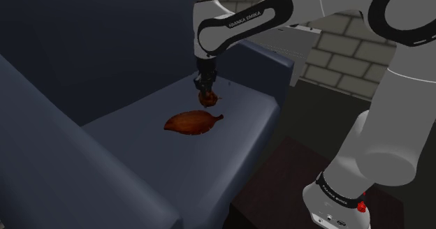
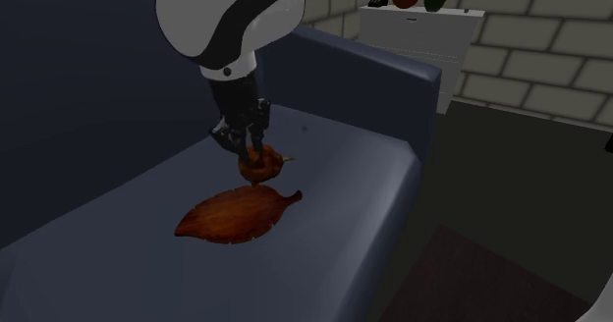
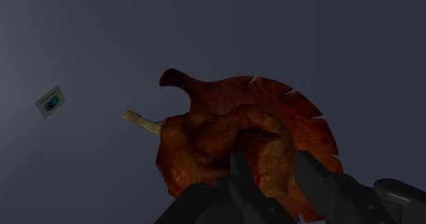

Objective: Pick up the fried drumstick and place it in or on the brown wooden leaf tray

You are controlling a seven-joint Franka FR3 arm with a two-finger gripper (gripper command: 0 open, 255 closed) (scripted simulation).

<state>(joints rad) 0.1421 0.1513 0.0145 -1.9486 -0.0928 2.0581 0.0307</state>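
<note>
Item: fried drumstick [image 3: 232, 137], pinched between the 2 fingers of the end effector [image 2: 246, 138], hanging over the stem-side part of the brown leaf tray [image 2: 236, 215], at its 1 o'clock in the shoulder view.
Status: pick apparently done; lowering and release left.
Surroundings: tray lay on a dark blue sofa seat [image 1: 133, 140], bare cushion around it; armrest [image 1: 269, 60] at 2 o'clock, well apart; seat's front edge at 4 o'clock, near.

A small card [image 3: 49, 102] lies on the blue sofa [image 1: 237, 140]

I seem to work in a home's sitting room: dark blue armchair [image 1: 241, 147], white dresser [image 2: 432, 35], pale brick wall [image 2: 550, 55]
</note>
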